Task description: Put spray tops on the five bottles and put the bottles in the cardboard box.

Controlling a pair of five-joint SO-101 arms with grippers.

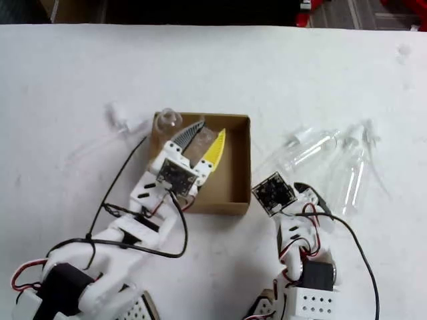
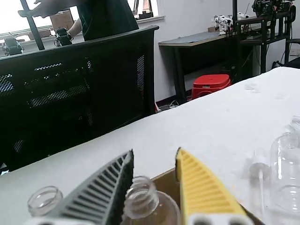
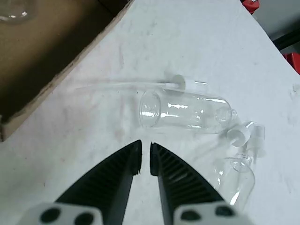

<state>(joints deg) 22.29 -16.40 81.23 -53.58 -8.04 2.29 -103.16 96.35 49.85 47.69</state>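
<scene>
The cardboard box (image 1: 235, 175) sits mid-table. My left gripper (image 1: 201, 143) hangs over its far left part with the grey and yellow fingers either side of a clear, uncapped bottle (image 2: 142, 200) that stands upright; they look open around it. A second uncapped bottle (image 1: 167, 120) (image 2: 44, 200) stands at the box's far left corner. My right gripper (image 3: 145, 158) (image 1: 308, 193) is low over the table to the right of the box, its black fingers nearly together and empty. Just beyond it lie a clear bottle (image 3: 187, 110) and a spray top with its tube (image 3: 177, 82).
One more clear bottle (image 1: 350, 177) and loose spray tops (image 1: 365, 130) lie right of the box. Two spray tops lie left of it. A box wall (image 3: 61, 75) runs close to my right gripper. A black chair (image 2: 75, 89) stands beyond the table's far edge.
</scene>
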